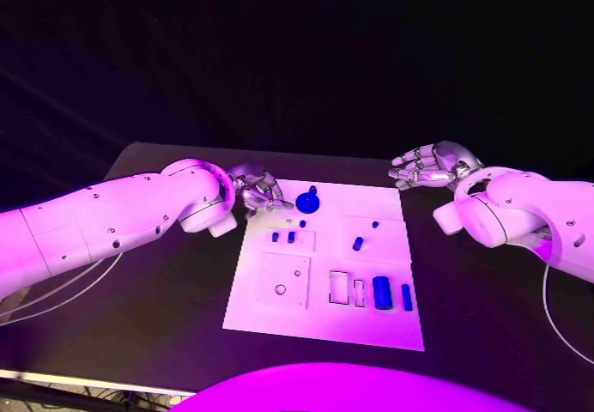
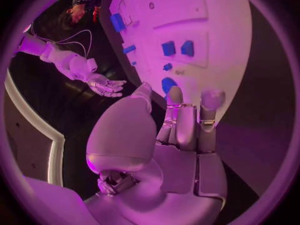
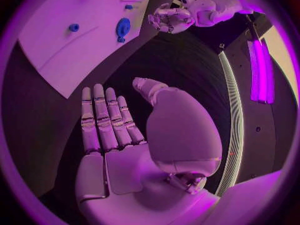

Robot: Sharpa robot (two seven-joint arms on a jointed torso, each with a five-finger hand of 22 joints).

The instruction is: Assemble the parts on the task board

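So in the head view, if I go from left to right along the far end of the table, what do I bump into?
Left hand → round blue part on the white task board → right hand.

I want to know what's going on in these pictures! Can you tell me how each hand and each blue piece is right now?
left hand: open, holds nothing, at the task board's far left corner
right hand: open, fingers straight, over the black table
task board: lying flat
round blue part: on the board, untouched
two long blue parts: side by side on the board
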